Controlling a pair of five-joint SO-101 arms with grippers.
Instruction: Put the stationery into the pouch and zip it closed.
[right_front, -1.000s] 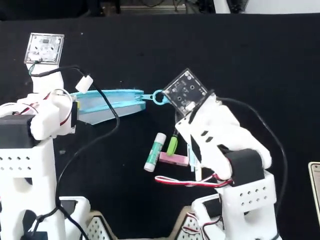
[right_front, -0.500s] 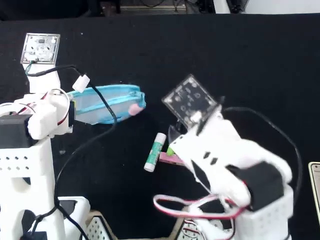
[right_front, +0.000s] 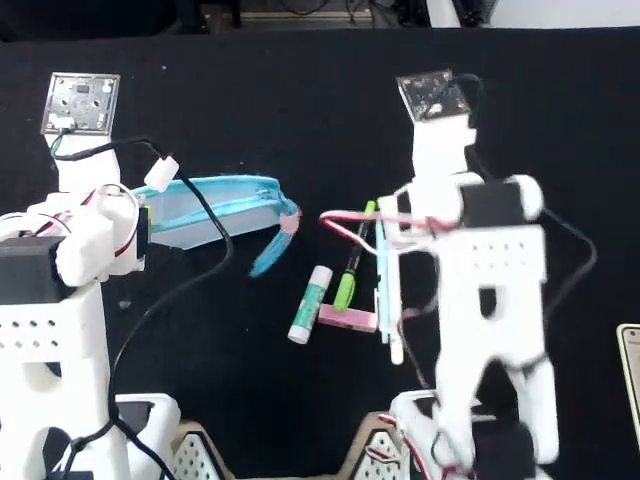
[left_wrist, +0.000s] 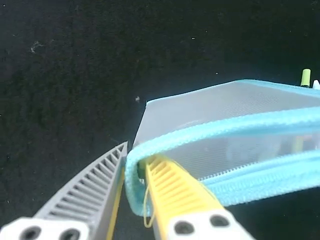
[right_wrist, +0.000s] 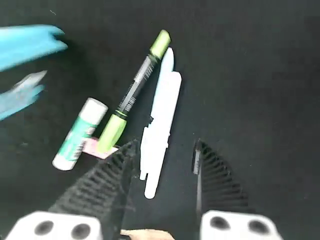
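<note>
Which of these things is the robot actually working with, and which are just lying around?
For the job: pouch, glue stick, green marker, white pen, pink eraser.
Lying about: pale object at the far right.

This is probably a robotics lab or maker's bench. A table (right_front: 560, 120) draped in black cloth spans the high view. Two white, printed-looking arms stand at lower left (right_front: 60, 300) and lower right (right_front: 490, 270), trailing loose wires (right_front: 190, 280). Dim equipment (right_front: 300, 12), hard to identify, lines the top edge.
</note>
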